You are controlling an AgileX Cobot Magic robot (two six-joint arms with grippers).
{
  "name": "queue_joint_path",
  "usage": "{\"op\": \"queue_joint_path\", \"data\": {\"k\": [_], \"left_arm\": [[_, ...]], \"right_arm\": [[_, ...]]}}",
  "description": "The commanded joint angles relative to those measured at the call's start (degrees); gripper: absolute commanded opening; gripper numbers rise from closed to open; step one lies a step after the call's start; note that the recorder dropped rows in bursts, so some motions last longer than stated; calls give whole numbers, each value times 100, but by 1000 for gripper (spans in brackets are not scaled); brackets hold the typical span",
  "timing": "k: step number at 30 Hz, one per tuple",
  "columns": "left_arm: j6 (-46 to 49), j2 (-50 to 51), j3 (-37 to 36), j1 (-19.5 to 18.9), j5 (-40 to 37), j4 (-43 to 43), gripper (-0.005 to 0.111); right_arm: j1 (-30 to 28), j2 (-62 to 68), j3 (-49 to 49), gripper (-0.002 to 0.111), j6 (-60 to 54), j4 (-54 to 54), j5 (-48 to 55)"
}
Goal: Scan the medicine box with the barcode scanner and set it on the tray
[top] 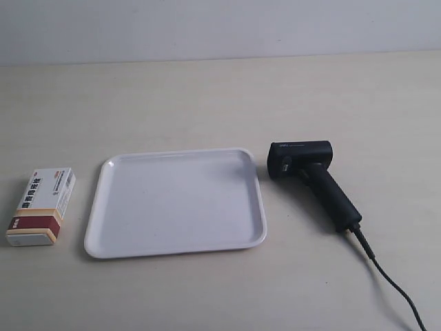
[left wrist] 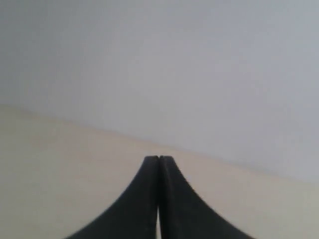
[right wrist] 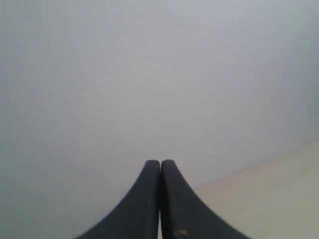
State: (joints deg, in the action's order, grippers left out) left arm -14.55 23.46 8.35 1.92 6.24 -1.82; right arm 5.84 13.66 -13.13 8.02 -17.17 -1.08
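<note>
In the exterior view the medicine box (top: 43, 206), white with a dark red and orange band at its near end, lies flat at the left of the table. The white tray (top: 103, 238) sits in the middle with nothing on it. The black barcode scanner (top: 311, 178) lies on its side right of the tray, its cable (top: 389, 283) running off toward the lower right. No arm shows in that view. My left gripper (left wrist: 159, 158) is shut with nothing between its fingers, facing bare table and wall. My right gripper (right wrist: 160, 162) is likewise shut on nothing. Neither wrist view shows any task object.
The pale wooden table (top: 220, 96) runs back to a grey wall (top: 220, 27). Narrow gaps of bare tabletop separate the box from the tray and the tray from the scanner.
</note>
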Motion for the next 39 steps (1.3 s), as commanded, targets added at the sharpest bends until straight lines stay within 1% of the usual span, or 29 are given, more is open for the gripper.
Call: {"op": "queue_joint_path", "data": {"k": [1, 3, 5, 6, 8, 9, 10, 14, 15, 20, 25, 28, 33, 35, 36, 38, 39], "left_arm": [[132, 2010, 306, -18, -61, 784, 0], [120, 2889, 401, 23, 117, 1167, 2], [84, 3516, 456, 166, 332, 1420, 9], [79, 3928, 496, 317, 462, 1617, 18], [79, 4462, 592, 503, 613, 1782, 34], [79, 4724, 665, 564, 725, 1792, 47], [79, 4956, 744, 564, 804, 1772, 56], [131, 5643, 996, 549, 994, 1786, 103], [131, 5805, 1058, 549, 1097, 1786, 105], [145, 6582, 1249, 549, 1367, 1796, 105], [596, 7224, 1313, 549, 1569, 1796, 105], [844, 7461, 1382, 549, 1600, 1786, 105], [981, 7724, 1448, 549, 1622, 1786, 104], [981, 7814, 1448, 549, 1643, 1786, 100], [981, 7847, 1457, 549, 1643, 1786, 96], [981, 7912, 1475, 549, 1643, 1786, 84], [981, 7923, 1485, 549, 1643, 1786, 76]], "right_arm": [[154, 1644, -566, 0, -203, 282, 489], [331, 2406, -683, 0, -268, 282, 378], [525, 3014, -777, 0, -268, 282, 198], [690, 3322, -815, 0, -298, 282, -9], [932, 3798, -869, 0, -393, 282, -325], [1106, 4057, -905, 0, -392, 282, -561], [1210, 4213, -926, 0, -404, 282, -728], [1568, 4733, -1055, 0, -394, 602, -929], [1621, 4832, -1083, 0, -394, 602, -948], [1682, 5108, -1084, 0, -394, 602, -1212], [1682, 5138, -1084, 0, -394, 602, -1255], [1682, 5138, -1084, 0, -394, 602, -1255], [1682, 5138, -1084, 0, -394, 602, -1255], [1682, 5138, -1084, 0, -394, 602, -1244], [1682, 5138, -1084, 0, -394, 602, -1244], [1682, 5138, -1084, 0, -394, 602, -1244], [1682, 5138, -1084, 0, -394, 602, -1244]]}}
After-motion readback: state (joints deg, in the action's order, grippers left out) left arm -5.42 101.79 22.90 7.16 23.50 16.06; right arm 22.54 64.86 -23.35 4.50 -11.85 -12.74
